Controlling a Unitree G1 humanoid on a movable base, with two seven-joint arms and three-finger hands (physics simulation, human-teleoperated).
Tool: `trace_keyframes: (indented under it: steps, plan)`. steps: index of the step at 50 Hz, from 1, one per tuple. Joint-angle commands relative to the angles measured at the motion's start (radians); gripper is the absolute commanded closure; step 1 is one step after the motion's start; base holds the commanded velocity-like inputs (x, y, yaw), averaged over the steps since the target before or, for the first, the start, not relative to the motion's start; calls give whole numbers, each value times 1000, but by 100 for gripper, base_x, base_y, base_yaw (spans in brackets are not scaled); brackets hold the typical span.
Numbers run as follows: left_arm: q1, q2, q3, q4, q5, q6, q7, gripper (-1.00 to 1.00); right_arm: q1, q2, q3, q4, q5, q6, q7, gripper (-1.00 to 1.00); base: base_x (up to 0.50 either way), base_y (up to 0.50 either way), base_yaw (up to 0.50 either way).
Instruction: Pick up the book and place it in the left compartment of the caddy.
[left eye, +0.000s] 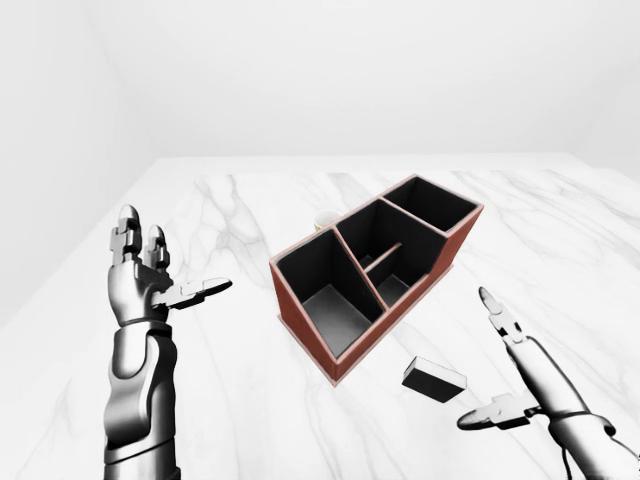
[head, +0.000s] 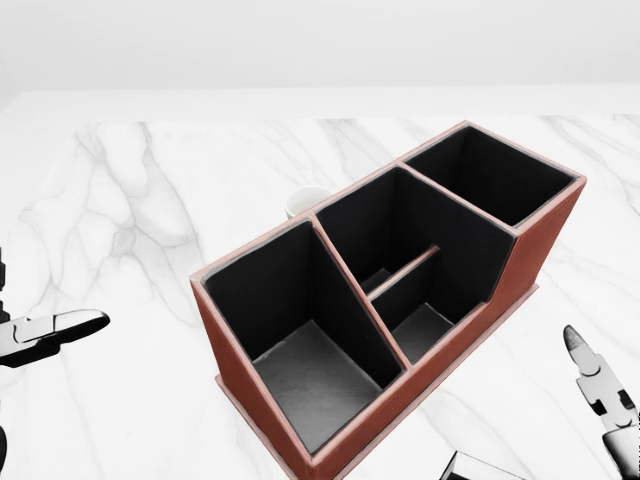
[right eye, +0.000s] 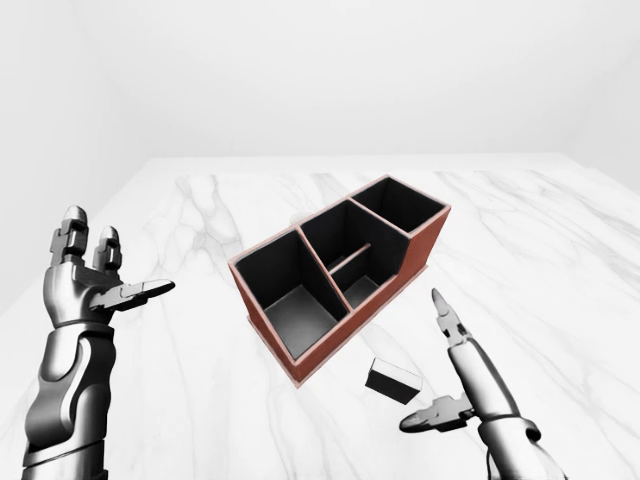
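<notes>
The step in hand looked to be the approach to the pick: the book (left eye: 434, 379) lay flat on the marble table (left eye: 250, 200), just off the caddy's (left eye: 375, 270) near long wall toward the bottom right of the left-eye view, apart from it and untouched. The right hand (left eye: 510, 385) hovered just right of the book and below the caddy, its fingers spread and grasping nothing, one finger pointing up and another reaching toward the book. The left hand (left eye: 150, 285) stood raised well to the left of the caddy, fingers released and empty. By my judgement the next move called for the right hand to drop over the book, close on its thin edges, lift it, and carry it to the compartment at the caddy's lower-left end (head: 300, 340), which showed empty. The book was a small, dark, slab-like block with a pale edge. The caddy was a long reddish-brown box with a matt black lining, split into a large left bay, a middle bay halved by a low divider, and a right bay. A small white cup-like rim (head: 303, 202) peeked out beyond the caddy's far wall. The table was smooth white stone with grey veins.
</notes>
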Motion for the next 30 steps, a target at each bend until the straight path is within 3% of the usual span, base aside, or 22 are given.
trace_keyframes:
  steps: [1,10,30]
  plan:
    - [2,-1,-2,-2,4,0,1,-100,-73,-78,3,64,-36,0,0,-100,0,0,0]
    - [0,-4,-10,11,16,0,3,-100,-114,-132,42,194,-46,0,0,-100,0,0,0]
    - [-10,2,-6,31,12,0,5,-100,-117,-166,77,340,-14,0,0,-100,0,0,0]
